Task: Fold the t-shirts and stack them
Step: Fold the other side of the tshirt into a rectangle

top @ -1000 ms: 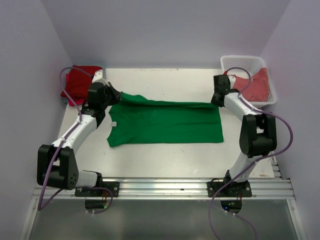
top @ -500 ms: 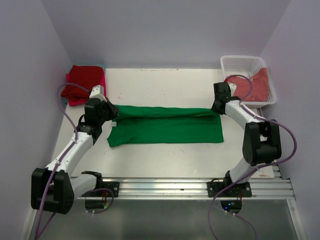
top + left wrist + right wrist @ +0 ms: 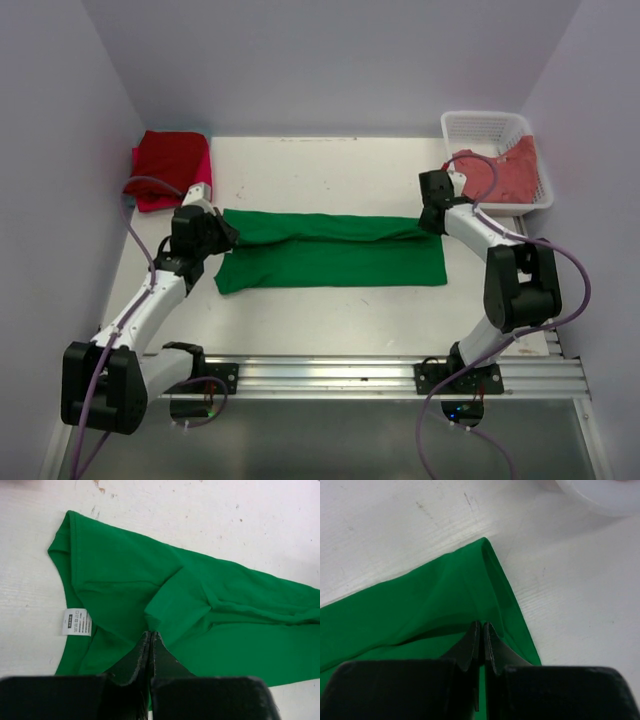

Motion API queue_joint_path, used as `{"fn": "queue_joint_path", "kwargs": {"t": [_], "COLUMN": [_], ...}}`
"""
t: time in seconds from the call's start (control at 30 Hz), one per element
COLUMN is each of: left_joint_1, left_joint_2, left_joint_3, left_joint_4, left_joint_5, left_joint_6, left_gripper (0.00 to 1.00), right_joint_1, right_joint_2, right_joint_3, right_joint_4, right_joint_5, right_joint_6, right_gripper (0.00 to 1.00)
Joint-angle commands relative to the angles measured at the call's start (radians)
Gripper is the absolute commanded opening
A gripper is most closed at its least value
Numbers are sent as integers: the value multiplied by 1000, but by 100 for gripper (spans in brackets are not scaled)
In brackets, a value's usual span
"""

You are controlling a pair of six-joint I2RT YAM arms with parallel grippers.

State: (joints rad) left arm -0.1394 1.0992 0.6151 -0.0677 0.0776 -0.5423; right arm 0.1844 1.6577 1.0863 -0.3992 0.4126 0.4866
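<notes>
A bright green t-shirt (image 3: 330, 250) lies spread across the middle of the table, its far edge doubled over towards the front. My left gripper (image 3: 222, 232) is shut on the folded edge at the shirt's left end; in the left wrist view its tips (image 3: 151, 632) pinch a ridge of green cloth (image 3: 210, 610) beside the white neck label (image 3: 76, 621). My right gripper (image 3: 428, 222) is shut on the right end of the same edge, and its tips (image 3: 481, 624) bite the green cloth (image 3: 420, 605) near the corner. A folded red t-shirt (image 3: 172, 165) lies at the back left.
A white lattice basket (image 3: 487, 118) stands at the back right with a salmon-red t-shirt (image 3: 510, 172) in it. Bare white table (image 3: 330, 175) lies beyond the green shirt, and the metal rail (image 3: 330, 375) runs along the near edge. Walls enclose three sides.
Both grippers have come towards the near edge, drawing the green shirt's far edge over its body. The left arm now covers less of the red shirt.
</notes>
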Motion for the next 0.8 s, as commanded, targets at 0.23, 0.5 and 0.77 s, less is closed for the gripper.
{"fn": "queue_joint_path", "kwargs": {"t": [0.23, 0.5, 0.77], "left_joint_1": [6, -5, -15], "left_joint_2": [-84, -205, -300], "left_joint_3": [-47, -98, -40], "left_joint_4": [-84, -132, -259], "left_joint_5": [27, 19, -13], "left_joint_6": [-15, -61, -79], "left_gripper": [0, 0, 13], "right_joint_1": [21, 47, 59], "right_joint_2": [-27, -88, -162], "right_joint_3": [-37, -13, 58], "right_joint_4": [-76, -162, -187], "right_joint_5": [95, 127, 126], "right_joint_6": [38, 67, 61], "right_gripper": [8, 49, 59]}}
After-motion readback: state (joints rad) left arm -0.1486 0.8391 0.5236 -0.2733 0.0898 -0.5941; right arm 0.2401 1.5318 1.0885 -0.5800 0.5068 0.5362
